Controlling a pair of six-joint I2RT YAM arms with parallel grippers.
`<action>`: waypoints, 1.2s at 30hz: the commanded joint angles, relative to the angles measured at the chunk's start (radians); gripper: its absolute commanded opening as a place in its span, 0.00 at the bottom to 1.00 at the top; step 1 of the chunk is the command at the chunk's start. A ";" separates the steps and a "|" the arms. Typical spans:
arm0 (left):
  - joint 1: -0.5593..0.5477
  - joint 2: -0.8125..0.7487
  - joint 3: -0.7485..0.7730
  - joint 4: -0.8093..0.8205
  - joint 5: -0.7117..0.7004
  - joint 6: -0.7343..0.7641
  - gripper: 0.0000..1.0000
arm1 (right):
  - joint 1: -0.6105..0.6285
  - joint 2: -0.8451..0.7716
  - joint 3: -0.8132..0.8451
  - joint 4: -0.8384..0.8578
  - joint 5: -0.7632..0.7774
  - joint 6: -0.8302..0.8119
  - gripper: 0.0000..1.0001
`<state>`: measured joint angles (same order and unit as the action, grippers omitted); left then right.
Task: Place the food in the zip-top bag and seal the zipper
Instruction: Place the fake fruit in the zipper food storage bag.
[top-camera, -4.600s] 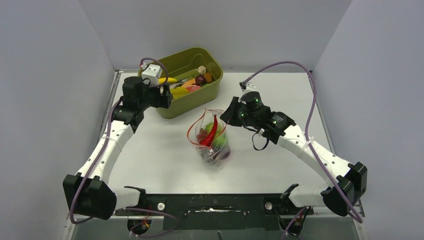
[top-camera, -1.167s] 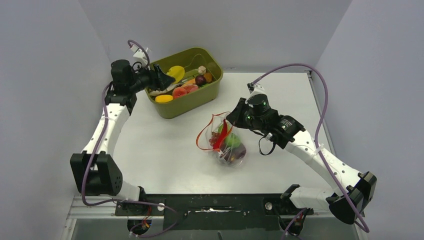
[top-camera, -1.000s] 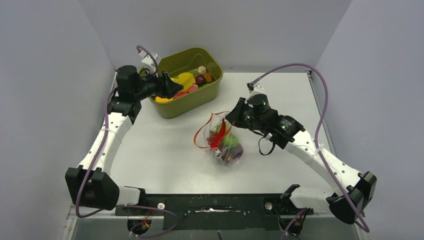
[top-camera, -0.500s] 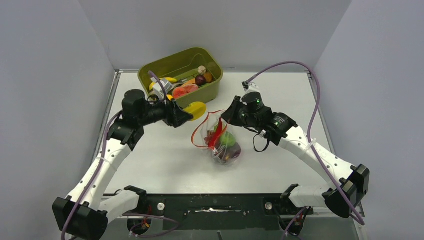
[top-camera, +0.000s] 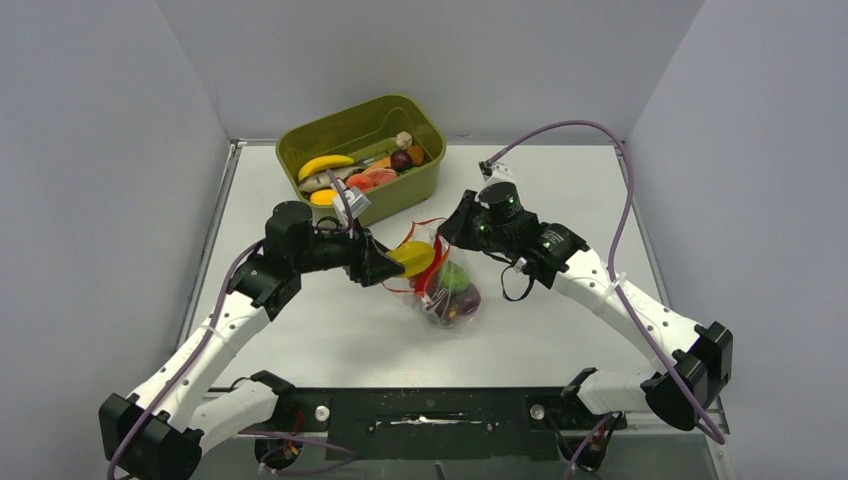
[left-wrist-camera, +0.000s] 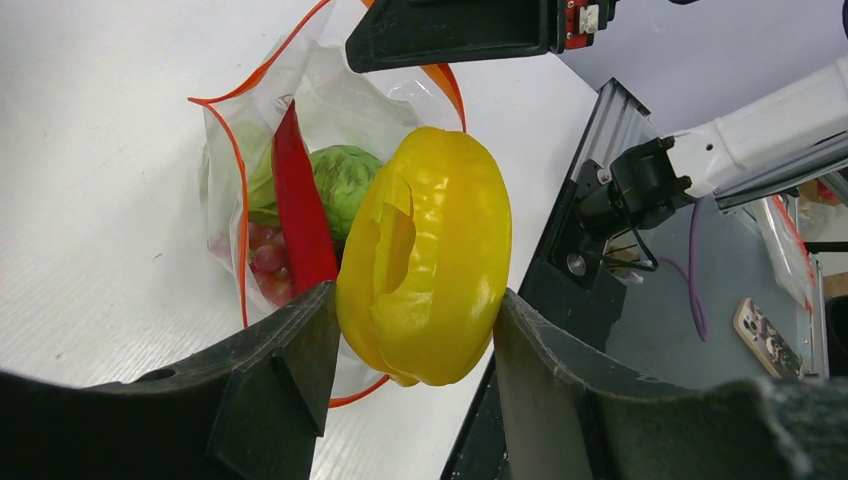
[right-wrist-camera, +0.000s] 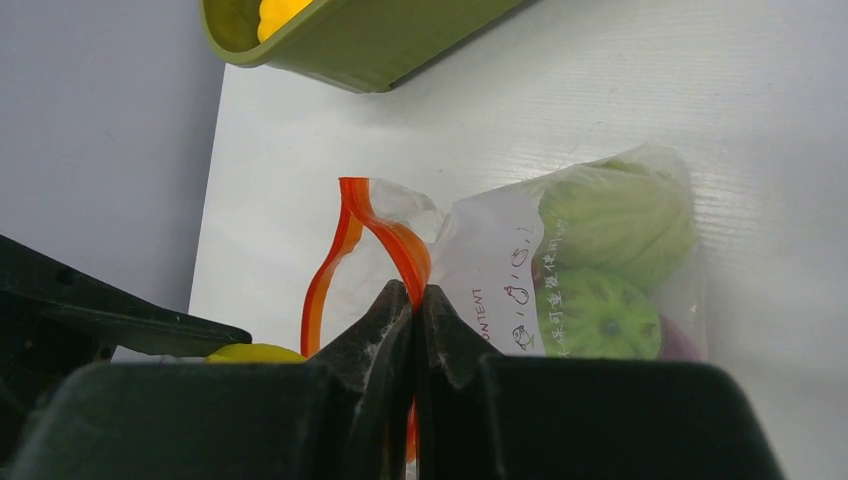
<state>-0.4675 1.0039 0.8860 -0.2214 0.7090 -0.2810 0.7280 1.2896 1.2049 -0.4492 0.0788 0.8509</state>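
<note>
My left gripper (top-camera: 388, 263) (left-wrist-camera: 412, 330) is shut on a yellow toy pepper (top-camera: 413, 257) (left-wrist-camera: 428, 258) and holds it at the open mouth of the clear zip-top bag (top-camera: 446, 290) (left-wrist-camera: 250, 190). The bag holds a red chilli (left-wrist-camera: 297, 205), a green lettuce (left-wrist-camera: 340, 178), purple grapes (left-wrist-camera: 262, 260) and other food. My right gripper (top-camera: 449, 226) (right-wrist-camera: 414, 296) is shut on the red-orange zipper rim (right-wrist-camera: 395, 245) and holds the mouth up and open. More toy food lies in the olive tub (top-camera: 412, 192), among it a banana (top-camera: 324, 164).
The olive tub stands at the back of the table, just behind the bag. Grey walls close in the left, right and back. The black mounting rail (top-camera: 430, 410) runs along the near edge.
My left gripper lifted the yellow pepper from the tub and carried it right and forward to the bag's mouth. The right gripper kept hold of the rim, and the bag shifted slightly.
</note>
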 joint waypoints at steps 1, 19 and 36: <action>-0.020 0.016 0.007 0.054 -0.036 0.023 0.23 | 0.007 -0.009 0.048 0.098 -0.009 0.014 0.00; -0.146 0.089 0.055 -0.010 -0.249 0.072 0.60 | 0.008 -0.002 0.044 0.119 -0.019 0.026 0.02; -0.173 0.028 0.108 -0.006 -0.321 0.019 0.69 | 0.009 -0.009 0.060 0.115 0.010 0.077 0.01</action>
<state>-0.6346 1.0870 0.9192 -0.2523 0.4149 -0.2115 0.7280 1.3037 1.2049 -0.4206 0.0631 0.8856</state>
